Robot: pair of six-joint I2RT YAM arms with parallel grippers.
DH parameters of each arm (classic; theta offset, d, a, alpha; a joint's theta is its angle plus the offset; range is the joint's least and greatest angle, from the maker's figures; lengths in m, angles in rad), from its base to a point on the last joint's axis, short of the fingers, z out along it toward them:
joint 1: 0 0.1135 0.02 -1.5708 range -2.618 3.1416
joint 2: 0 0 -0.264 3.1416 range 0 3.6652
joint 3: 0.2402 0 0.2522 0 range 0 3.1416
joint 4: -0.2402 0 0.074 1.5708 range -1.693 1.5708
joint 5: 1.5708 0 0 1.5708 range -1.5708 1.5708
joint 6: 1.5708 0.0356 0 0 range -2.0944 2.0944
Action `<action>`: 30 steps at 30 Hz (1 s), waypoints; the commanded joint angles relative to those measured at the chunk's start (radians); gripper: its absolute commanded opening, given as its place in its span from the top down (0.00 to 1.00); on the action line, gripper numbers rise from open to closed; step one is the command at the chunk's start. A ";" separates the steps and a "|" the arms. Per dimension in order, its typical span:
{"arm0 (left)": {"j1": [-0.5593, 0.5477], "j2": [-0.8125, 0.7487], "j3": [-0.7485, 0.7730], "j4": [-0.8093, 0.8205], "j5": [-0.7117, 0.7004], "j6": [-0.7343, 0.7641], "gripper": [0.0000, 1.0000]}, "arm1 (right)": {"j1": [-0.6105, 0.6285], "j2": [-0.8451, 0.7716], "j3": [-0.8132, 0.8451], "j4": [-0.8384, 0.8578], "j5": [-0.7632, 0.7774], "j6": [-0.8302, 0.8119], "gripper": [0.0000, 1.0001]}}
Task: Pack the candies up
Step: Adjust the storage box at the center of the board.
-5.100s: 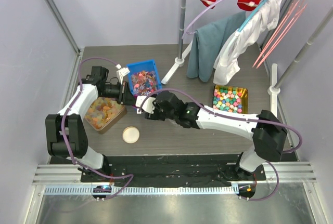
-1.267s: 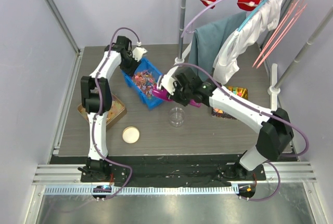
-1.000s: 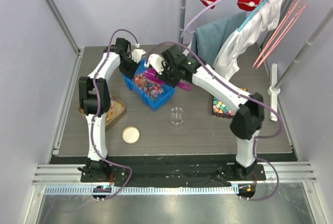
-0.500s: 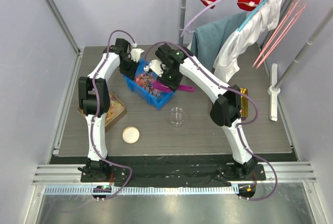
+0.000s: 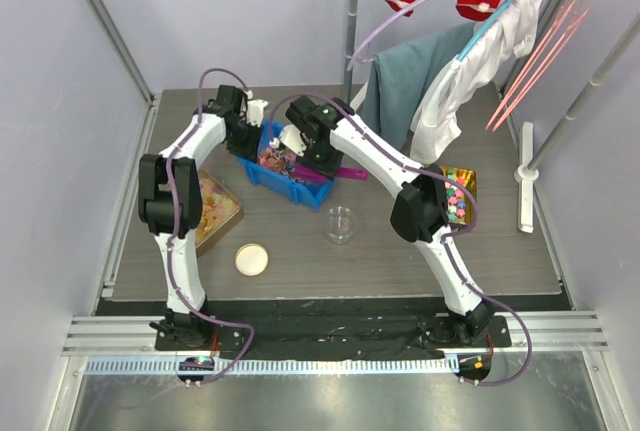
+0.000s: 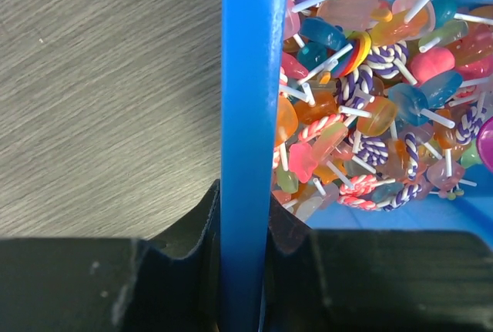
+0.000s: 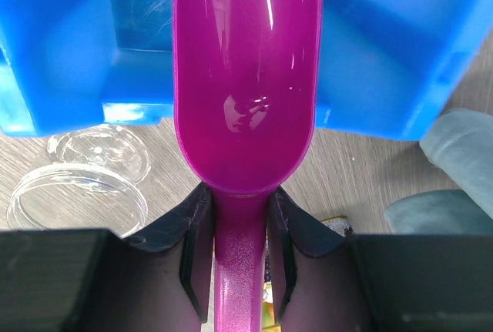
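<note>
The candies (image 6: 362,116) are tiny wrapped sweets and lollipops, red, pink, blue and orange, heaped in a blue bin (image 5: 290,179) at the back middle of the table. My left gripper (image 6: 243,216) is shut on the bin's left wall (image 6: 246,116); in the top view it (image 5: 256,133) stands at the bin's near left corner. My right gripper (image 7: 240,232) is shut on the handle of a magenta scoop (image 7: 246,78), whose bowl looks empty and reaches over the bin (image 7: 385,55). In the top view the scoop (image 5: 330,173) lies across the bin's right side.
A clear open jar (image 5: 340,223) stands just in front of the bin and also shows in the right wrist view (image 7: 77,186). Its round lid (image 5: 252,259) lies front left. A tin of orange gummies (image 5: 212,209) sits left. A tin of pastel sweets (image 5: 460,193) sits right. Clothes (image 5: 410,91) hang at the back right.
The right arm has swung from near the jar to the bin, bringing the scoop over it. The left arm still grips the bin, which has shifted and turned slightly.
</note>
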State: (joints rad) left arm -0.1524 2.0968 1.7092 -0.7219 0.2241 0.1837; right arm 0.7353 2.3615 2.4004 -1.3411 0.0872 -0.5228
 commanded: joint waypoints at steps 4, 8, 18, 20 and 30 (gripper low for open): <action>-0.003 -0.099 -0.016 0.183 0.009 -0.087 1.00 | 0.015 -0.033 -0.036 -0.165 0.077 0.001 0.99; -0.004 -0.142 -0.025 0.228 0.027 -0.118 1.00 | 0.015 -0.025 -0.061 -0.165 0.105 0.001 0.99; -0.003 -0.199 -0.083 0.303 0.074 -0.145 1.00 | 0.018 -0.044 0.035 -0.164 0.056 -0.002 0.99; -0.003 -0.195 -0.098 0.315 0.075 -0.147 1.00 | 0.016 -0.048 0.048 -0.164 0.046 -0.008 0.99; -0.003 -0.141 -0.100 0.314 0.072 -0.142 1.00 | -0.002 -0.085 0.077 -0.158 -0.069 -0.045 0.99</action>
State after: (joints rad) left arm -0.1570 1.9846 1.5600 -0.6102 0.2459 0.1001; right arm 0.7464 2.3627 2.4344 -1.3468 0.0772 -0.5327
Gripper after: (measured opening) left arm 0.204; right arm 0.340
